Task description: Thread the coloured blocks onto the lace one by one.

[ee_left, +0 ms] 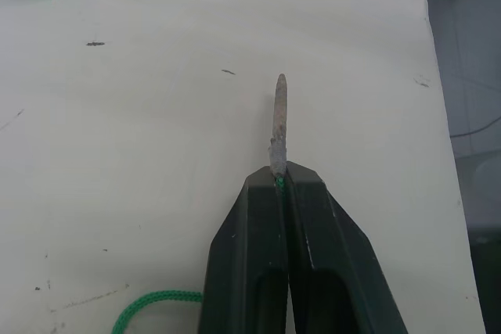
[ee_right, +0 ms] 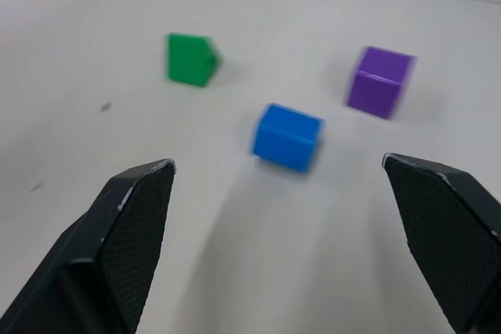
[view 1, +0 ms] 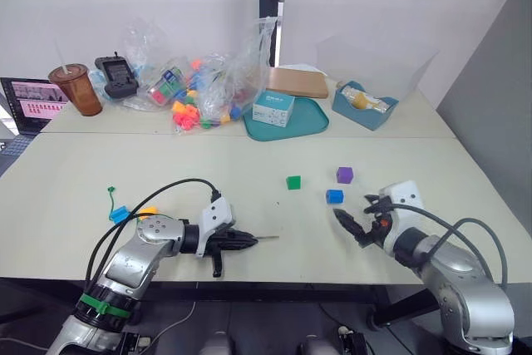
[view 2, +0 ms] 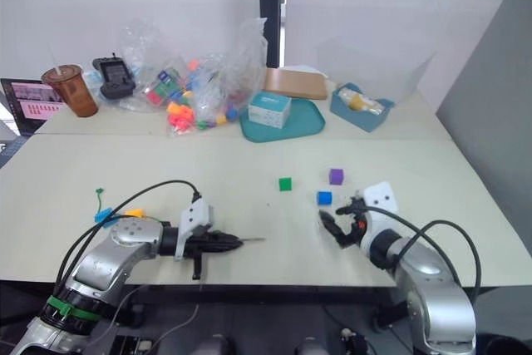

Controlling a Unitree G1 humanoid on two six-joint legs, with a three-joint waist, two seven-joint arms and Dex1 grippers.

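Lace [ee_left: 279,127] is pinched in the left gripper [view 1: 249,242] near the front edge of the table [view 1: 249,164]: the two black fingers are pressed flat together on the green cord just behind its stiff greyish tip, which pokes out ahead of them, clear of the tabletop or barely above it, I can't say which. A short loop of cord shows beside the fingers in the left wrist view, and the rest is hidden behind the left arm until its far end [view 1: 111,195] turns up at the left, where a knot is too small to make out. Beside that end sit a light blue block [view 1: 120,214] and an orange-yellow block [view 1: 147,211], both partly covered by the arm, so I can't tell whether they are on the cord. On the right the right gripper [view 1: 356,224] hangs low over the table with its fingers spread wide and nothing between them. Just beyond it lie three loose blocks, well apart from one another: a dark blue block [view 1: 334,196] nearest, a purple block [view 1: 344,175] a little further back, and a green block [view 1: 293,182] off to the left of those. That makes five blocks counted. At the back, on a second table, are a teal tray [view 1: 312,118] with a small box on it, a heap of bright toys in crinkly clear plastic [view 1: 199,93], a brown cup [view 1: 76,89] and a laptop [view 1: 29,101] cut off by the picture's edge.
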